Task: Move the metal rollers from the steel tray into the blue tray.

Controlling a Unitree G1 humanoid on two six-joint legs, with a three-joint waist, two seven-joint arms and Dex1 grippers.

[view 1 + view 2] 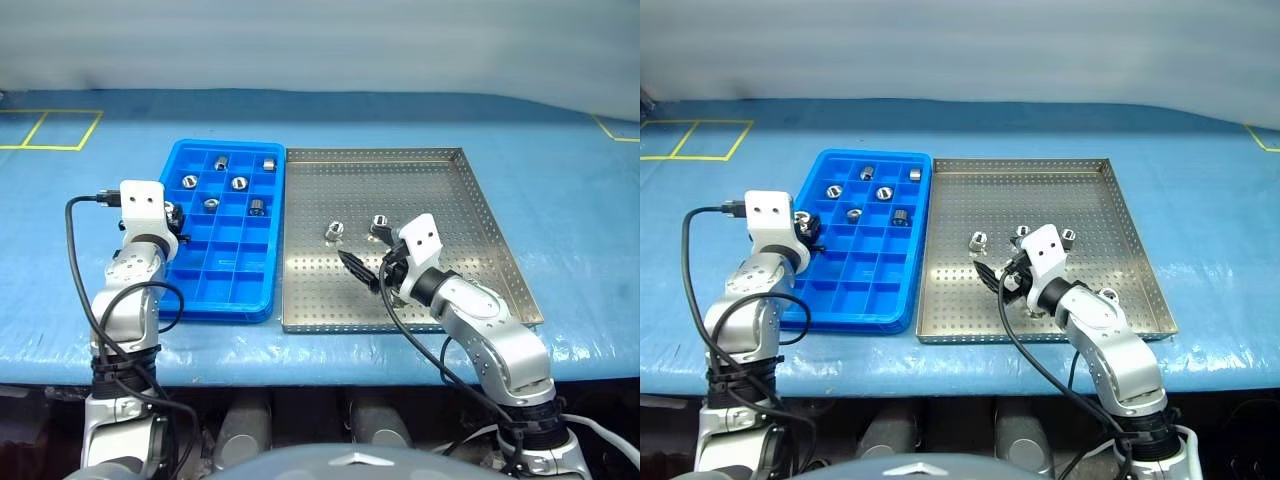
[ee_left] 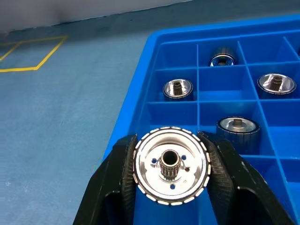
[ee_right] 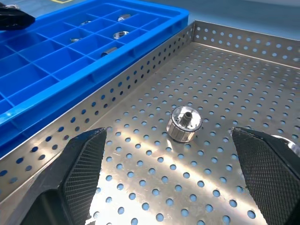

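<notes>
Blue-covered bench (image 1: pixel 560 200) with yellow floor-tape marks (image 1: pixel 50 130) upper left; left gripper (image 2: pixel 171 164) jaws clamp a metal roller (image 2: pixel 171 165), right gripper (image 3: pixel 178 178) jaws wide open over steel tray (image 1: pixel 480 190).

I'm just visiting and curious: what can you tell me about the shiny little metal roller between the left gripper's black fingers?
The shiny silver metal roller is a short round cylinder with a ribbed rim, a polished face and a dark toothed hub at its centre. It sits between the left gripper's two black fingers, one on each side, its face turned toward the wrist camera. It hangs over the near left edge of the bright blue compartmented plastic tray.
</notes>
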